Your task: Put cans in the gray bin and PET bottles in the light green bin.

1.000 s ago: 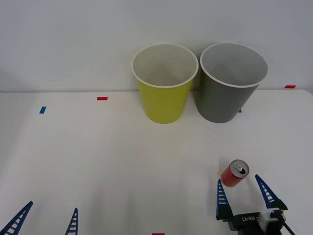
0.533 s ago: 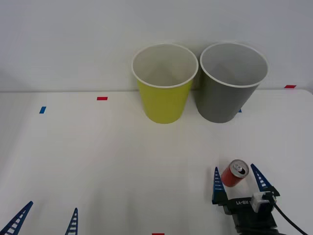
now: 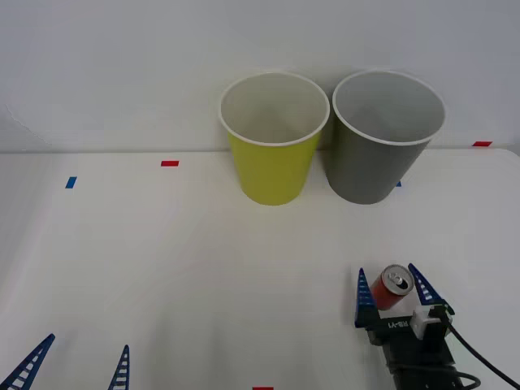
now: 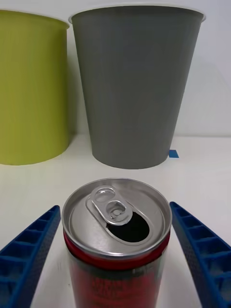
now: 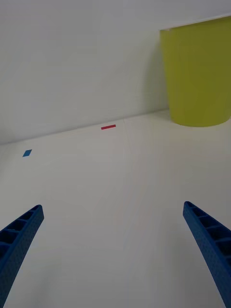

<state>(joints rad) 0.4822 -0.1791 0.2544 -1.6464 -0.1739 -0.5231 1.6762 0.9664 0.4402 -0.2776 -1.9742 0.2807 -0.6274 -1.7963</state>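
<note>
A small red can (image 3: 392, 288) with a silver top stands upright on the white table at the front right. My right gripper (image 3: 388, 273) is open with the can (image 4: 115, 226) between its blue fingers (image 4: 29, 255), narrow gaps on both sides. Behind it stands the gray bin (image 3: 378, 154), also seen as the gray bin (image 4: 137, 86) in the right wrist view. The light green bin (image 3: 272, 162) stands just left of it. My left gripper (image 3: 88, 343) hangs open at the front left over bare table. PET bottles are out of view.
Small red and blue tape marks (image 3: 169, 163) dot the table along the back wall. The white table (image 3: 203, 260) stretches wide between the bins and both grippers. The light green bin (image 5: 197, 77) sits far ahead in the left wrist view.
My right gripper has moved forward so its fingers now flank the can, and they stand closer together. The can, the bins and the left arm have not moved.
</note>
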